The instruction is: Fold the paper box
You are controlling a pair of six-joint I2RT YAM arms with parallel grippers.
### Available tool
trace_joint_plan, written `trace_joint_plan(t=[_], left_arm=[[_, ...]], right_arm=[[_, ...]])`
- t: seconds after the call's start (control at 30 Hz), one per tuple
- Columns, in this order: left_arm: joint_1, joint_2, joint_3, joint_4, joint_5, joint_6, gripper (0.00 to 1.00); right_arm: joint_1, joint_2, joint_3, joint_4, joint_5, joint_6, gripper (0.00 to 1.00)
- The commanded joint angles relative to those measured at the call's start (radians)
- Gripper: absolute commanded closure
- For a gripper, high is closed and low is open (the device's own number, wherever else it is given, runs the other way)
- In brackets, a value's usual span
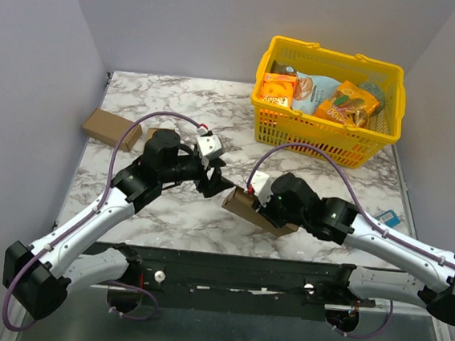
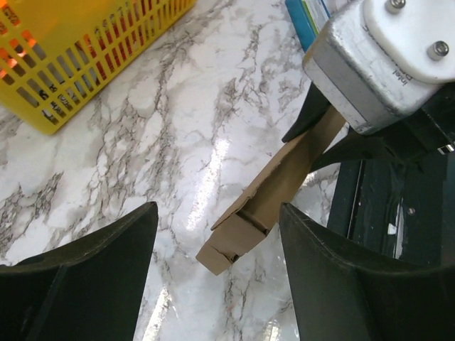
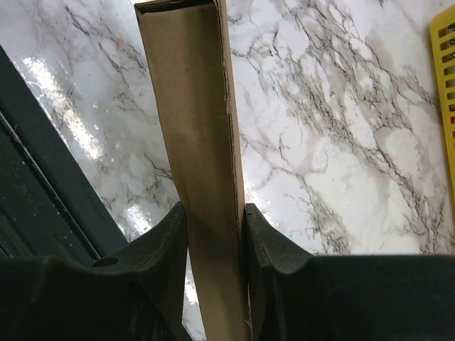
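Note:
The paper box [image 1: 243, 205] is a long, narrow brown cardboard piece held just above the marble table's near middle. My right gripper [image 1: 260, 212] is shut on it; in the right wrist view both pads press the sides of the cardboard strip [image 3: 192, 106], which runs up and away from my right gripper [image 3: 213, 209]. My left gripper [image 1: 215, 182] hovers at the box's left end with its jaws wide apart. In the left wrist view the box's folded end [image 2: 245, 227] lies beyond my left gripper [image 2: 219, 217], between the two fingers but touching neither.
A yellow plastic basket [image 1: 296, 130] with snack packets stands at the back right. A small brown cardboard box [image 1: 112, 129] lies at the back left. A blue packet [image 1: 386, 216] sits at the right table edge. The dark mounting rail [image 1: 250, 269] runs along the near edge.

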Motion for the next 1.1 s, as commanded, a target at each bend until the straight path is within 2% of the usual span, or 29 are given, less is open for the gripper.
trace_joint_plan(t=[0.0,0.2,0.23,0.27,0.37,0.5,0.73,0.93,0.97,1.0,1.07], left_arm=[[-0.019,0.041,0.053,-0.092,0.113,0.088,0.21],[-0.061,0.111,0.09,-0.15,0.083,0.123,0.26],[-0.065,0.121,0.09,-0.147,0.071,0.123,0.3],[-0.067,0.121,0.09,-0.145,0.066,0.123,0.39],[-0.07,0.121,0.086,-0.132,0.043,0.115,0.54],[-0.08,0.119,0.077,-0.118,0.006,0.103,0.68],[-0.094,0.114,0.089,-0.112,-0.038,0.086,0.69],[-0.123,0.113,0.101,-0.15,-0.101,0.101,0.76],[-0.134,0.114,0.104,-0.155,-0.107,0.101,0.74],[-0.139,0.116,0.11,-0.161,-0.114,0.101,0.67],[-0.146,0.118,0.115,-0.173,-0.13,0.105,0.67]], right_arm=[[0.001,-0.022,0.026,-0.012,-0.025,-0.011,0.71],[0.002,-0.025,0.03,-0.016,-0.042,-0.009,0.71],[0.001,-0.03,0.03,-0.016,-0.042,-0.008,0.71],[0.002,-0.03,0.03,-0.016,-0.043,-0.008,0.71],[0.002,-0.036,0.029,-0.016,-0.043,-0.008,0.71],[0.001,-0.034,0.027,-0.013,-0.035,-0.009,0.7],[0.001,-0.011,0.026,-0.013,-0.034,-0.009,0.71],[0.001,-0.001,0.027,-0.015,-0.032,-0.009,0.71],[0.001,0.004,0.027,-0.015,-0.032,-0.009,0.71],[0.002,0.007,0.029,-0.015,-0.032,-0.011,0.71],[0.002,0.01,0.029,-0.015,-0.029,-0.011,0.71]])
